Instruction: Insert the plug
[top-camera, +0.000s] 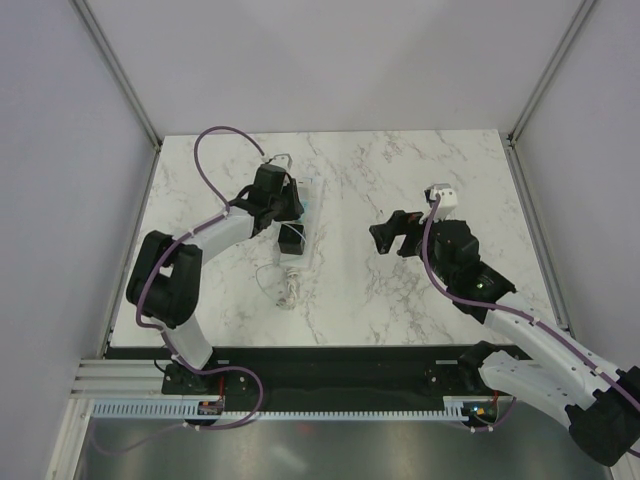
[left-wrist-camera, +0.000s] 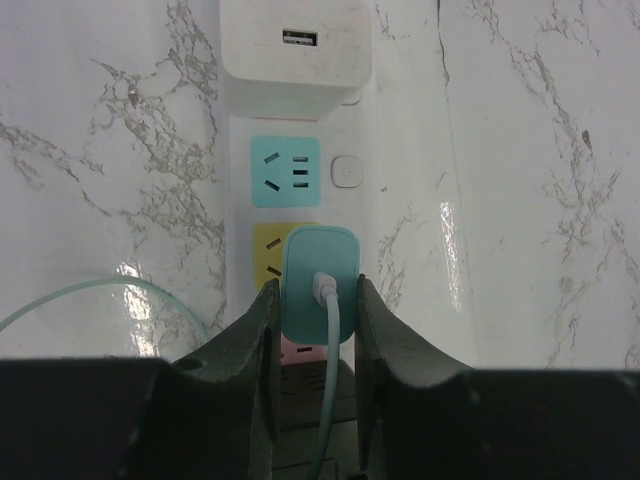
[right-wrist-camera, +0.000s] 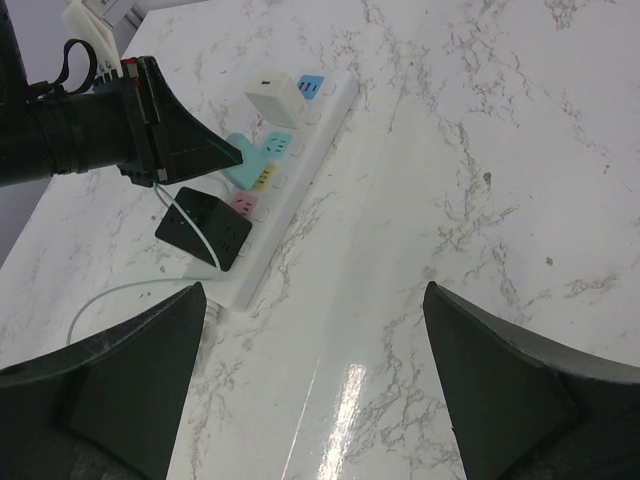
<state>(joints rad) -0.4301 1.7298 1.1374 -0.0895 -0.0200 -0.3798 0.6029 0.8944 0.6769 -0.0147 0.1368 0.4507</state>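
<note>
A teal plug (left-wrist-camera: 318, 270) with a pale cable coming out of its back sits between the fingers of my left gripper (left-wrist-camera: 317, 290), which is shut on it. The plug covers most of the yellow socket (left-wrist-camera: 265, 250) of the white power strip (left-wrist-camera: 345, 215). Its pins are not in the socket. In the top view the left gripper (top-camera: 283, 203) is over the strip (top-camera: 312, 205). In the right wrist view the plug (right-wrist-camera: 240, 162) is just above the strip (right-wrist-camera: 300, 150). My right gripper (top-camera: 393, 235) is open and empty above bare marble, to the right of the strip.
On the strip, a white adapter (left-wrist-camera: 297, 45) sits second from the far end. A free teal socket (left-wrist-camera: 285, 172) comes after it, and a black adapter (right-wrist-camera: 203, 227) sits at the near end. The pale cable (top-camera: 285, 285) lies coiled near the strip's near end. Grey walls enclose the table.
</note>
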